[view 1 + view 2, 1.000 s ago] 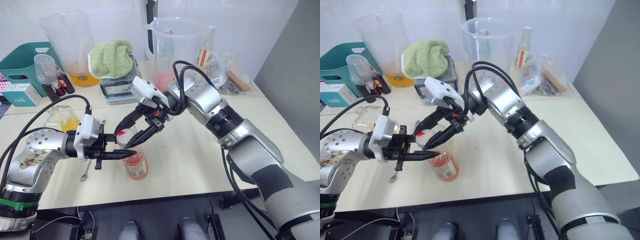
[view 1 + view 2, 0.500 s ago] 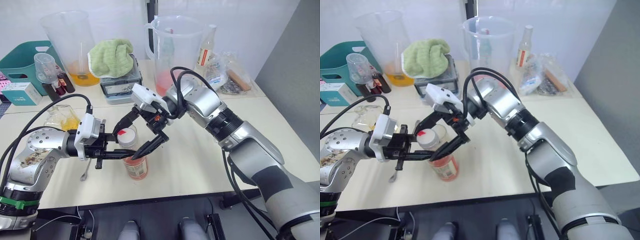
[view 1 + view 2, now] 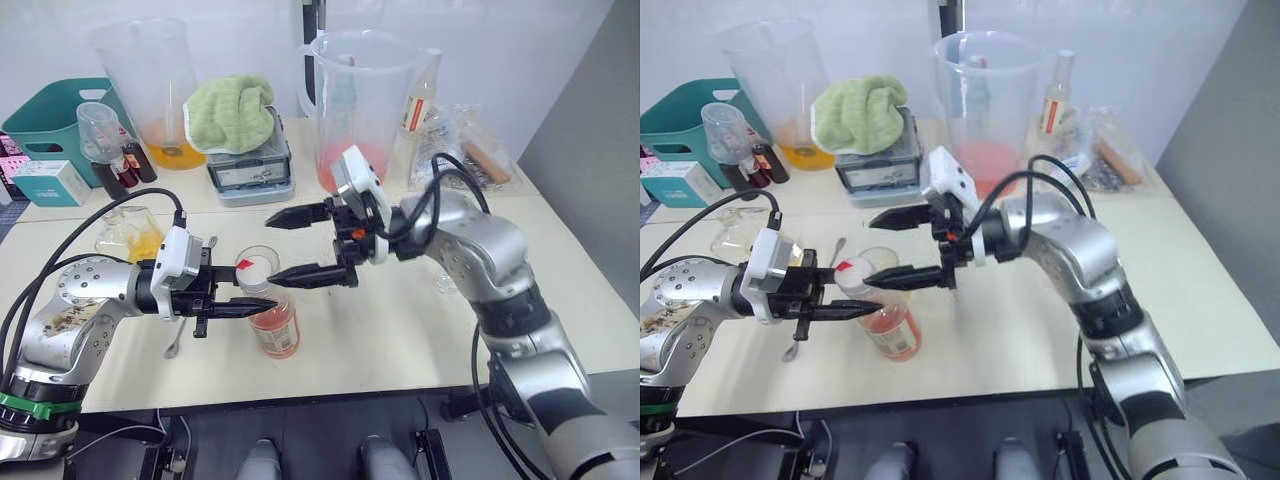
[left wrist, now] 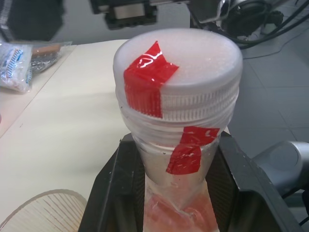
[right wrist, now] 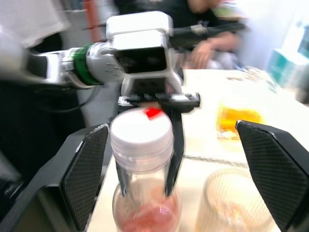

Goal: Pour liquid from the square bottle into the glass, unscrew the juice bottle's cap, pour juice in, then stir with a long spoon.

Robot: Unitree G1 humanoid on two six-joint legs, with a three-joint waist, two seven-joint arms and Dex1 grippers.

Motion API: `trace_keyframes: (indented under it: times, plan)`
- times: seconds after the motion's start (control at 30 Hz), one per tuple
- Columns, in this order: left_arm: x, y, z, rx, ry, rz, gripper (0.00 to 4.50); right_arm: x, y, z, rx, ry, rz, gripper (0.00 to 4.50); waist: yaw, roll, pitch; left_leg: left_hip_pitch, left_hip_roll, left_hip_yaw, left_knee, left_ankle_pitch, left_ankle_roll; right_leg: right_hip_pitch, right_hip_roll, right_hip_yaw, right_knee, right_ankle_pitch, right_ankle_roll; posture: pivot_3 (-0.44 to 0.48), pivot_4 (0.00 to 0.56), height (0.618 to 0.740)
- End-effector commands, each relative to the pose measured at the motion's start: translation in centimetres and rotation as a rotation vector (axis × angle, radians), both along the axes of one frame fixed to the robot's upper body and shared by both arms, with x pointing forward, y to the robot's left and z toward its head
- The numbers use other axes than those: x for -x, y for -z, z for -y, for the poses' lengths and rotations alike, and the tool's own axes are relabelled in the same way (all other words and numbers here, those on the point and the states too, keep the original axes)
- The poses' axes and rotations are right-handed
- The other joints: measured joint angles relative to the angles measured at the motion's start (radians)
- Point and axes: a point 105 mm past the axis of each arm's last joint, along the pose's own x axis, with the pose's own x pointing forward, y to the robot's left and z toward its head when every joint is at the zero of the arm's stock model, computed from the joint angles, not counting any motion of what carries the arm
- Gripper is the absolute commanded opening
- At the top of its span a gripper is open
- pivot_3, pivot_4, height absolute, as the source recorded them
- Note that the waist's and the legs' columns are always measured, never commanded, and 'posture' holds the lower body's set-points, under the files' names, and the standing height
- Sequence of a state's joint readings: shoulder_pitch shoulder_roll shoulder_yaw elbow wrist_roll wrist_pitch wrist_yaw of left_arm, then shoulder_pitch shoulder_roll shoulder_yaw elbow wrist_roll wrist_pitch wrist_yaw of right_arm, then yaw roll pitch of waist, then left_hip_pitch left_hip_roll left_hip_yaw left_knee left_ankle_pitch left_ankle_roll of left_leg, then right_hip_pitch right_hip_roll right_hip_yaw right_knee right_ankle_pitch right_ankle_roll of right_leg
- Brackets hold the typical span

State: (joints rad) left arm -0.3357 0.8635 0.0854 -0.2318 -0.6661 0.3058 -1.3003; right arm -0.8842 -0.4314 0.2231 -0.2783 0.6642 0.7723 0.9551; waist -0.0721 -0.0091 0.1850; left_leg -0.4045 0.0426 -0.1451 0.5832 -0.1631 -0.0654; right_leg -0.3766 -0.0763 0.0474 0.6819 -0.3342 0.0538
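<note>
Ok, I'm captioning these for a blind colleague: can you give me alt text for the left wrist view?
A slim clear plastic juice bottle with pinkish-orange liquid stands clamped by its neck between the left gripper's two black fingers, its white screw cap with a strip of red tape on. The ribbed rim of a clear glass tumbler shows beside it on the pale table.

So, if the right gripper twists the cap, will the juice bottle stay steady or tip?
Probably steady: the left gripper clamps the juice bottle below the cap. It looks thin-walled, so it may dent. It is tall and slim, so likely to tip if released.
</note>
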Motion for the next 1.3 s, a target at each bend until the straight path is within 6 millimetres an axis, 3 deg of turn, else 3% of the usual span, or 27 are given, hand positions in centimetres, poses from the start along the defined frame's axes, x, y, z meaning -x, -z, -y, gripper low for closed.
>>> trace_keyframes:
  times: [0.03,0.23,0.43,0.8,1.1,1.3]
  plan:
    - [-0.2,1.5,-0.8,-0.050,-0.047,-0.065,1.27,2.1,-0.7,-0.1,-0.036,0.093,0.033,4.47,-0.001,0.000,0.000,0.000,0.000,0.000,0.000,0.000,0.000,0.000,0.000,0.000,0.000,0.000,0.000,0.000,0.150,0.740]
    - [-0.4,1.4,-0.9,-0.049,-0.051,-0.066,1.27,3.0,0.2,-1.5,-0.009,0.153,0.012,4.47,0.001,0.000,0.000,0.000,0.000,0.001,0.000,0.000,0.000,0.000,0.000,0.001,0.000,0.001,-0.001,0.000,0.150,0.740]
    - [0.1,1.7,-0.9,-0.060,-0.031,-0.085,1.27,2.7,0.2,-3.2,-0.025,0.221,-0.018,4.47,-0.001,0.000,0.000,0.000,0.001,0.001,0.000,0.000,0.000,-0.001,0.001,0.001,0.000,0.000,-0.001,0.000,0.150,0.740]
    - [0.1,1.7,-0.5,-0.070,-0.014,-0.095,1.27,1.9,0.0,-3.0,-0.022,0.291,0.013,4.47,0.000,0.000,0.000,0.000,0.001,0.001,-0.001,0.000,0.000,-0.002,0.001,0.001,0.000,0.000,-0.002,0.000,0.150,0.740]
    - [-0.2,1.6,0.1,-0.056,-0.012,-0.096,1.27,1.4,-0.4,-2.6,-0.035,0.329,0.059,1.72,0.001,0.000,0.000,0.000,0.001,0.001,-0.001,0.000,0.000,-0.002,0.001,0.001,0.000,0.000,-0.002,0.000,0.150,0.740]
    - [-0.4,1.5,0.0,-0.062,-0.016,-0.094,1.27,1.4,-0.6,-2.8,-0.067,0.304,0.062,1.72,0.001,0.000,0.000,-0.001,0.001,0.001,-0.001,0.000,0.000,-0.002,0.001,0.001,0.000,0.000,-0.002,0.000,0.150,0.740]
